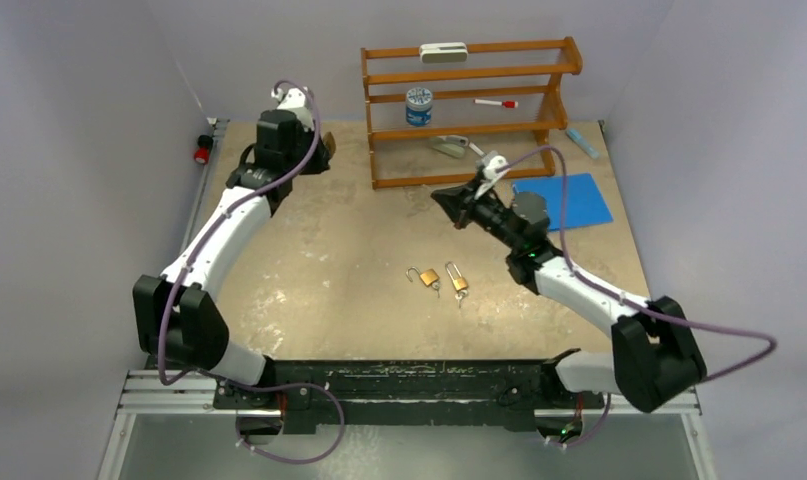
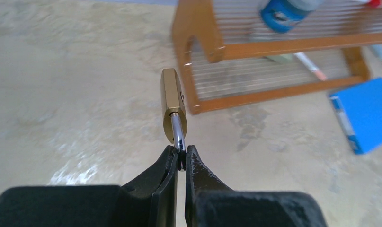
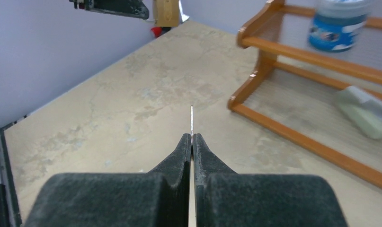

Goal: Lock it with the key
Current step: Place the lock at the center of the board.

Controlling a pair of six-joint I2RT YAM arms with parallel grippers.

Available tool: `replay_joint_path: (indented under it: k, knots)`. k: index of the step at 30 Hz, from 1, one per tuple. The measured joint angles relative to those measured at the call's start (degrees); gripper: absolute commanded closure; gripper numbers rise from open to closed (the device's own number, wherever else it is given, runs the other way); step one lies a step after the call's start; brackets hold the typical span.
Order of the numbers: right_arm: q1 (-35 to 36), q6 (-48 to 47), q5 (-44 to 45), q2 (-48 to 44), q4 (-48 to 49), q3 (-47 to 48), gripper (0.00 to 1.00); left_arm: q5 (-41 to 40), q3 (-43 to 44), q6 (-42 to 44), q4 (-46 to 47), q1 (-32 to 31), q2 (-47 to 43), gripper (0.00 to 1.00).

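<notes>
My left gripper (image 2: 181,158) is shut on the silver shackle of a brass padlock (image 2: 172,101) and holds it up above the table at the far left (image 1: 324,148). My right gripper (image 3: 192,138) is shut on a thin silver key (image 3: 191,118), seen edge-on, its blade sticking out past the fingertips. In the top view the right gripper (image 1: 441,197) is near the shelf's front, well to the right of the held padlock. The padlock also shows in the right wrist view (image 3: 166,13), far ahead at the top.
Two more brass padlocks (image 1: 429,276) (image 1: 458,281) with open shackles lie mid-table. A wooden shelf (image 1: 469,110) stands at the back with a blue-labelled jar (image 1: 418,105), a marker and a brush. A blue pad (image 1: 569,200) lies to its right.
</notes>
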Motion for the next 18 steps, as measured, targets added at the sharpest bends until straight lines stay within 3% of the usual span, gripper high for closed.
replay_joint_path:
  k: [4, 8, 18]
  knots:
    - [8.5, -1.3, 7.9, 7.4, -5.2, 7.0, 1.00, -11.1, -3.2, 0.0, -3.2, -2.9, -0.5, 1.00]
    - [11.4, -0.9, 12.9, 15.5, -8.4, 13.6, 1.00, -17.6, -4.7, -1.1, -8.7, -6.9, 3.6, 1.00]
    - [15.0, -0.5, 20.4, 30.3, -16.6, 25.7, 1.00, -17.4, -4.1, -8.2, -20.4, -11.5, 12.9, 1.00]
